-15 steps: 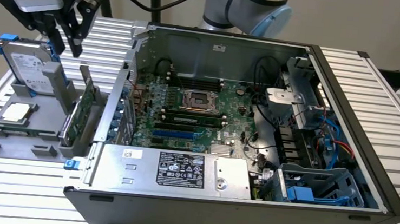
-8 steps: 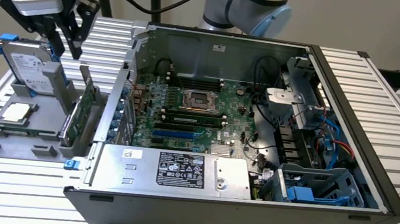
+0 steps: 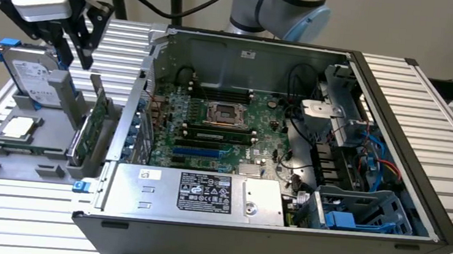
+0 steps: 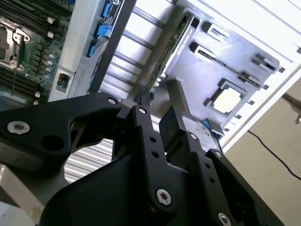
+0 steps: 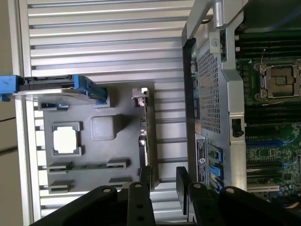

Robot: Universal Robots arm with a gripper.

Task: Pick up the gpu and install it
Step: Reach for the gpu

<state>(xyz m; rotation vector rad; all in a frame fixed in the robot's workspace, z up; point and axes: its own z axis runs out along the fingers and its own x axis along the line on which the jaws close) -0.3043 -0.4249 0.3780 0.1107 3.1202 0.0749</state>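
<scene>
The gpu (image 3: 91, 124) is a thin green card standing on edge in a slot along the grey holder's (image 3: 10, 160) side nearest the computer case. In the first wrist view the gpu (image 5: 145, 129) appears edge-on, with its metal bracket end farthest from the fingers. In the second wrist view the gpu (image 4: 173, 44) is a narrow green strip. My gripper (image 3: 75, 52) hangs in the air above the holder, over the gpu's far end. The gripper (image 5: 163, 176) is open, and the gripper (image 4: 157, 110) has nothing between its black fingers (image 5: 144, 175).
On the holder (image 5: 124, 101) a silver hard drive in a blue frame (image 3: 30, 76) stands upright and a square silver chip (image 3: 17, 127) lies flat. The open computer case (image 3: 284, 224) sits close beside it on the exterior view's right, its motherboard (image 3: 209, 132) exposed with blue slots (image 3: 199, 152).
</scene>
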